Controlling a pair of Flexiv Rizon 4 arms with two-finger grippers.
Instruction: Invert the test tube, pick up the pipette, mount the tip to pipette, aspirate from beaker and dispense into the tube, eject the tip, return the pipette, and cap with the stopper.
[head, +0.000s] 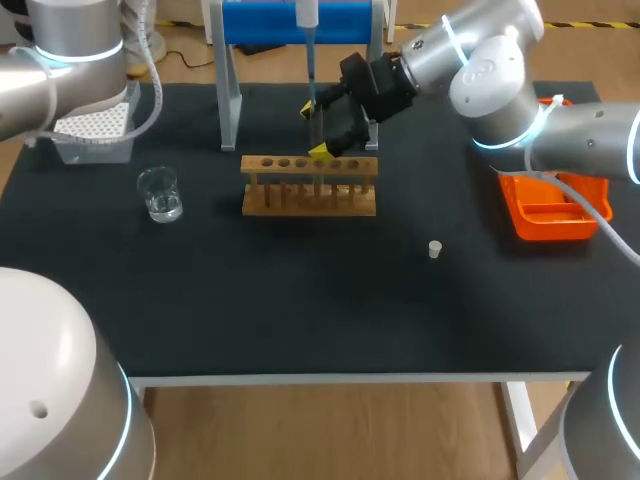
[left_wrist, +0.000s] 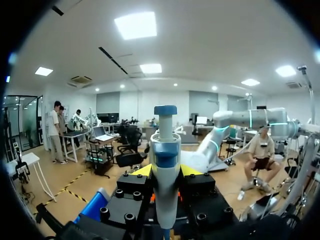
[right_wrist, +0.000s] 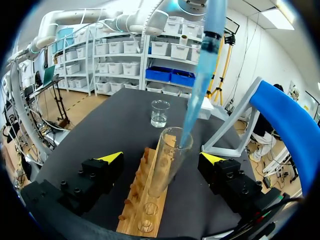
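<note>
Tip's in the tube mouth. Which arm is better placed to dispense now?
Left. My left gripper is shut on the blue-and-white pipette, whose tip sits inside the mouth of the clear glass test tube. My right gripper is open on either side of the tube, holding nothing.

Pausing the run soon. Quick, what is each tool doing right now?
Left tool: closed on the pipette.
Right tool: open, astride the test tube, not touching it.

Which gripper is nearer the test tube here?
Right. The right gripper straddles the test tube at the rack, fingers open; the left gripper grips the pipette above, only its tip reaching the tube's mouth.
</note>
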